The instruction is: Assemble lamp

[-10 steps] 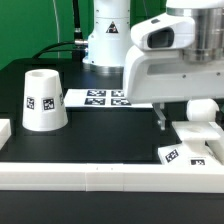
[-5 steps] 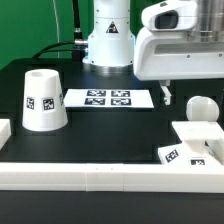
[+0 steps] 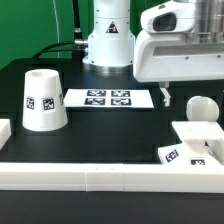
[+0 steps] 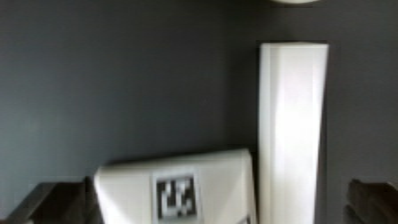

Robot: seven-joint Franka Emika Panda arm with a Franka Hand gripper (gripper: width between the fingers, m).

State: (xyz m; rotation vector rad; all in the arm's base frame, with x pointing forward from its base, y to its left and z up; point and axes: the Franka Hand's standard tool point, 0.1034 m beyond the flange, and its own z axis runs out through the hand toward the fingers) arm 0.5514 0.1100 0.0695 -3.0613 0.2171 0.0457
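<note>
The tapered white shade stands upright at the exterior view's left, its tag facing the camera. The round-topped bulb sits at the exterior view's right. The low square base lies just in front of it, against the front rail. My gripper hangs above the table in front of the bulb and holds nothing. In the wrist view the gripper is open, with dark fingertips at both lower corners. The tagged base lies below them and touches neither. A sliver of the bulb shows at the frame's edge.
The marker board lies flat at mid-table in front of the robot's body. A white rail runs along the front edge; the right side rail shows in the wrist view beside the base. A white block sits at the left edge.
The arm drew back over the table one second ago. The arm has moved only slightly in the last half second. The lamp pieces stayed put.
</note>
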